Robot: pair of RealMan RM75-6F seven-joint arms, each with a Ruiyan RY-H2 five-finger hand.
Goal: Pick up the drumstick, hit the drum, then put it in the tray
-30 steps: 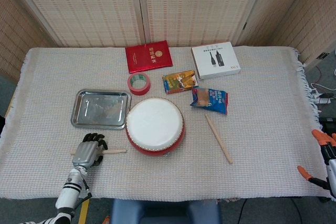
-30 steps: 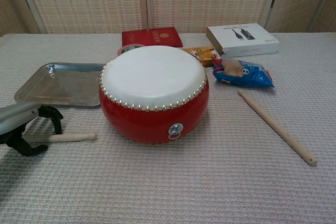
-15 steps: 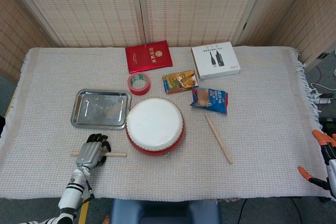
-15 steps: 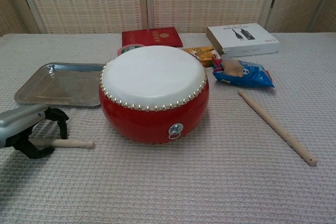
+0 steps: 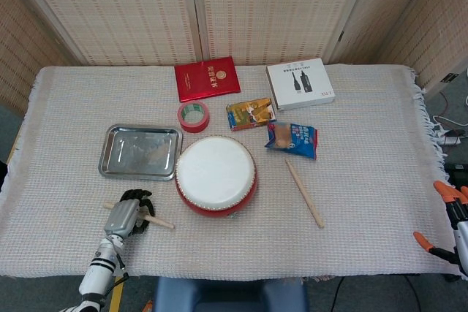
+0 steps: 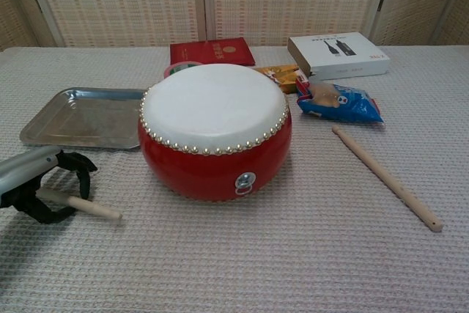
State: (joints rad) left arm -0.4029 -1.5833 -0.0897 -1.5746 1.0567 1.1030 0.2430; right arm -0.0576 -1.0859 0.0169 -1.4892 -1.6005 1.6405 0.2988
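My left hand [image 5: 126,213] lies near the table's front left, its dark fingers curled around a wooden drumstick [image 5: 159,221]. In the chest view the left hand [image 6: 44,181] grips the drumstick [image 6: 86,207], whose free end slants toward the front right. The red drum [image 5: 216,174] with a white skin stands just right of the hand, apart from the stick. The steel tray [image 5: 139,129] lies empty behind the hand. A second drumstick [image 5: 303,193] lies loose right of the drum. My right hand [image 5: 457,213] is cut off by the right edge, beyond the table.
Behind the drum sit a red tape roll [image 5: 193,116], a red booklet [image 5: 208,78], an orange snack packet [image 5: 250,114], a blue snack packet [image 5: 292,139] and a white box [image 5: 300,83]. The cloth's front edge runs close below the left hand.
The drumstick in my left hand has swung from level to slanted, its free end moving toward the front edge. The hand has shifted slightly nearer the front. Nothing else moved.
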